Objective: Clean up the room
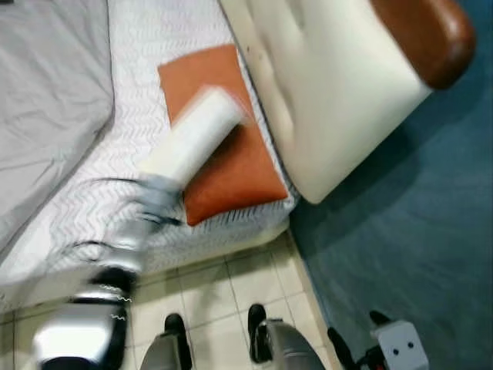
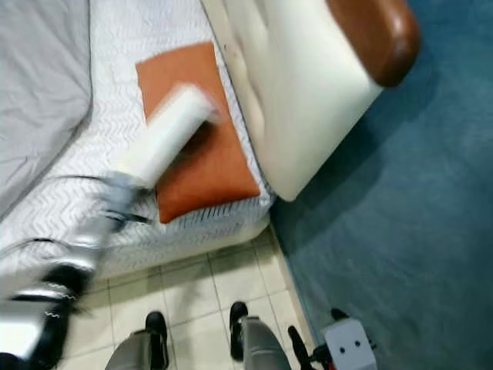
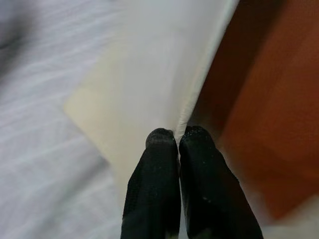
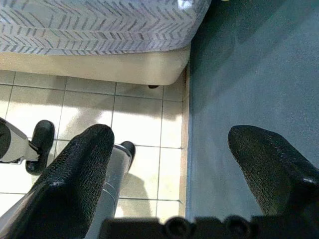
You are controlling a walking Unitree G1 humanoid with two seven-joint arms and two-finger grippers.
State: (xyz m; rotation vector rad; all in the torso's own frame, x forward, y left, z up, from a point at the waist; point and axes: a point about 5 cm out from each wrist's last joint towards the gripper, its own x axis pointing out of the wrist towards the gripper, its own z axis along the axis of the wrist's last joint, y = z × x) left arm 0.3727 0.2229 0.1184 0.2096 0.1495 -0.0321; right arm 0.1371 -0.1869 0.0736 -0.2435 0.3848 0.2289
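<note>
**Book or magazine going over the bed**

The left end effector (image 3: 177, 137) is pinching the edge of a thin white book or magazine, fingers clenched on it, and carrying it over the orange cushion (image 1: 231, 166) near the bed's (image 1: 146, 46) foot-end corner beside the headboard-like padded panel (image 1: 331, 92). The book or magazine is looking not yet set down, so tidying is judged partway. The right end effector (image 4: 172, 164) is hanging released over the tiled floor (image 4: 139, 117). Open bed surface is lying toward the grey blanket (image 1: 46, 100); the teal wall (image 1: 416, 216) is bordering the tiles.
</note>
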